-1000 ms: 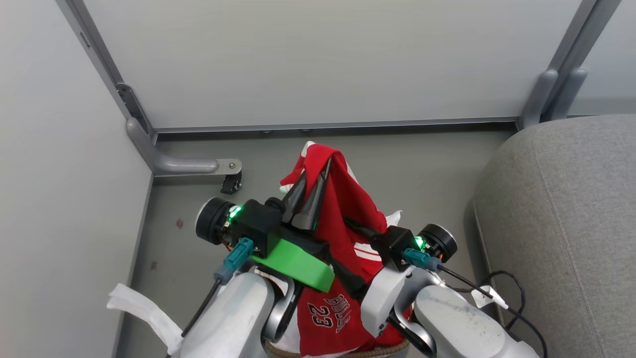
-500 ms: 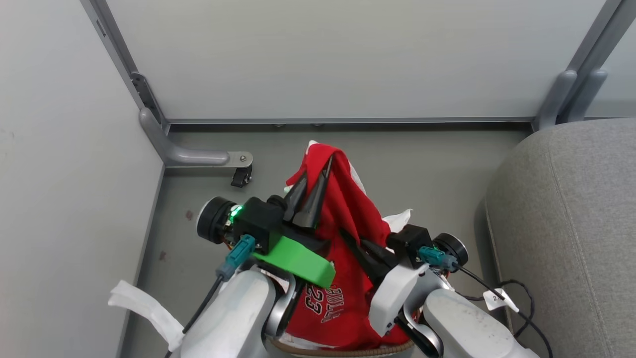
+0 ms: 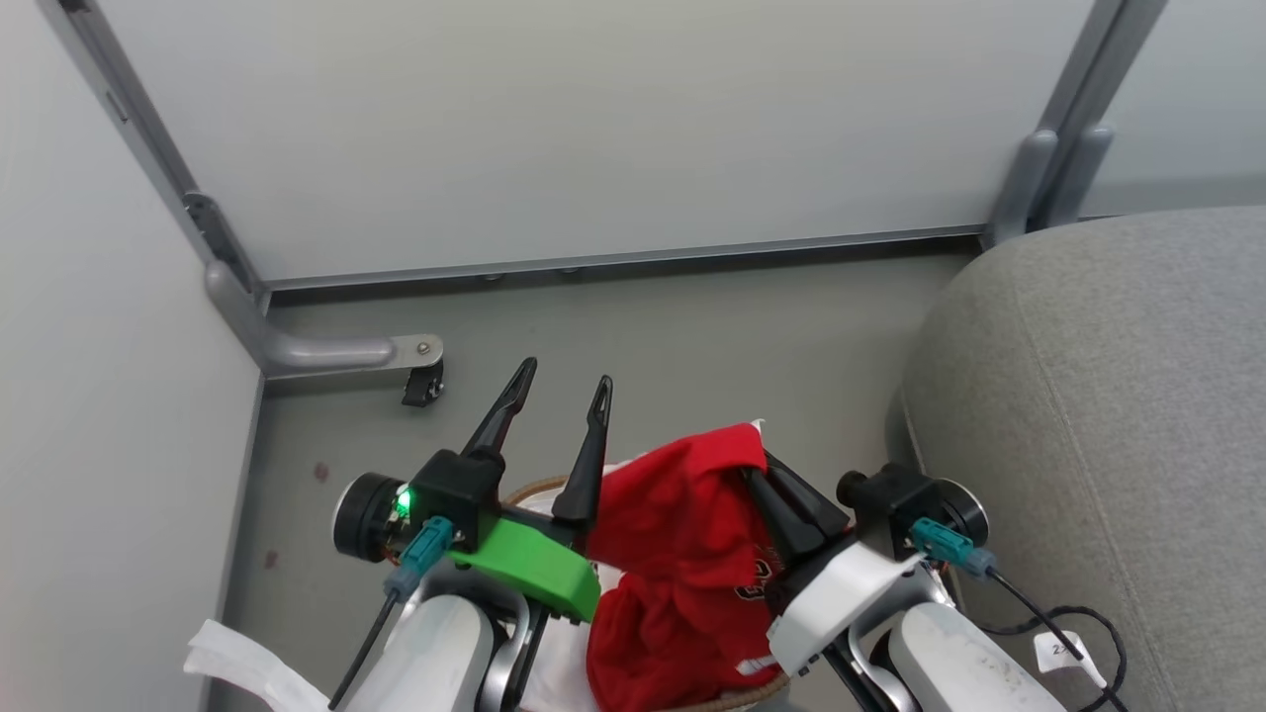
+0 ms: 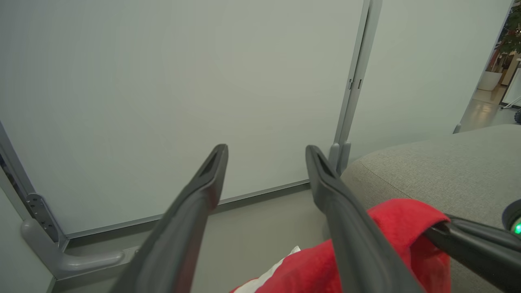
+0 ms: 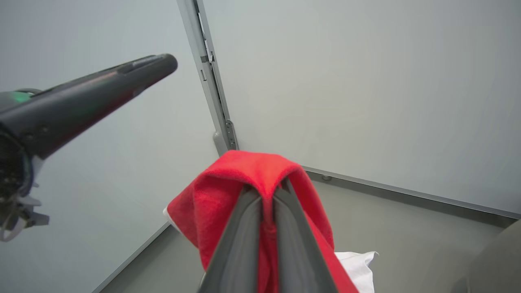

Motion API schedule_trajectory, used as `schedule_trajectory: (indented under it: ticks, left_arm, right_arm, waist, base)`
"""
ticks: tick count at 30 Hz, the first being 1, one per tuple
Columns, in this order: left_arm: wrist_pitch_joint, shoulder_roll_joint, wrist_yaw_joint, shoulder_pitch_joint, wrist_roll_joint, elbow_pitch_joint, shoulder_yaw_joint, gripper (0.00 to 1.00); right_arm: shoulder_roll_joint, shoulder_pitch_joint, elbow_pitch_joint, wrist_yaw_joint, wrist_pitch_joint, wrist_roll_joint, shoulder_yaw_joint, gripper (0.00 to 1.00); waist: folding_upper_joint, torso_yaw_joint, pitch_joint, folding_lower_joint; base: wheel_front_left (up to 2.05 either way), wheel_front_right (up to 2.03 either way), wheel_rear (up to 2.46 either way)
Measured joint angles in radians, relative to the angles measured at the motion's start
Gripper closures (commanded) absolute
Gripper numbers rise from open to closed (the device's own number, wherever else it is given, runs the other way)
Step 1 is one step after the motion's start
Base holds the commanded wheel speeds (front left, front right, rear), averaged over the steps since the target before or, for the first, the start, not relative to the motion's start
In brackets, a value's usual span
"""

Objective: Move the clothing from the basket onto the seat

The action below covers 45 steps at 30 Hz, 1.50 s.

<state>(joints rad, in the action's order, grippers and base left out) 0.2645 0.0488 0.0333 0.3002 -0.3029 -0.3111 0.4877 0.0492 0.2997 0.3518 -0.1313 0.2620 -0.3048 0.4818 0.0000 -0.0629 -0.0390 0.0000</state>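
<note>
The left gripper (image 3: 566, 374) has its jaws spread wide, the right gripper (image 3: 767, 475) pinches a fold of the clothing (image 3: 682, 534) bunched over the basket (image 3: 529, 488), with the seat (image 3: 1108, 396) at 3 o'clock, and the right wrist view shows red cloth capping those pressed jaws.

Pale partition panels (image 3: 593, 129) meet at a corner post (image 3: 150, 148). A grey metal foot (image 3: 326, 351) reaches over the grey floor (image 3: 692, 346), a small black caster (image 3: 423, 384) under its tip. A black cable (image 3: 1019, 596) carrying a white tag (image 3: 1063, 653) loops nearby.
</note>
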Motion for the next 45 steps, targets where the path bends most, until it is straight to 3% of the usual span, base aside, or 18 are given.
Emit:
schedule_trajectory:
  ticks: [16,30,35,45]
  left_arm:
    - [0.0,0.0,0.038,-0.064,0.066,0.004,-0.114,0.0]
    - [0.0,-0.001,0.051,-0.057,0.086,0.015,-0.13,0.0]
    - [0.0,-0.001,0.06,-0.038,0.103,0.019,-0.109,0.0]
    - [0.0,0.005,0.086,0.045,0.16,0.024,-0.061,0.0]
  right_arm:
    - [0.0,-0.065,-0.127,0.0,0.0,0.012,-0.088,1.0]
    - [0.001,-0.073,-0.191,0.0,0.0,0.019,-0.202,1.0]
    - [0.015,-0.035,-0.218,0.0,0.0,0.052,-0.257,1.0]
    - [0.137,0.263,-0.238,0.0,0.0,0.08,-0.431,1.0]
  waist:
    - [0.0,0.266,-0.011,0.0]
    - [0.0001,0.508,-0.061,0.0]
    - [0.0,0.551,-0.102,0.0]
    - [0.0001,0.551,-0.242,0.0]
  base:
    - [0.0,0.0,0.0]
    - [0.0,0.0,0.0]
    - [0.0,0.0,0.0]
    - [0.0,0.0,0.0]
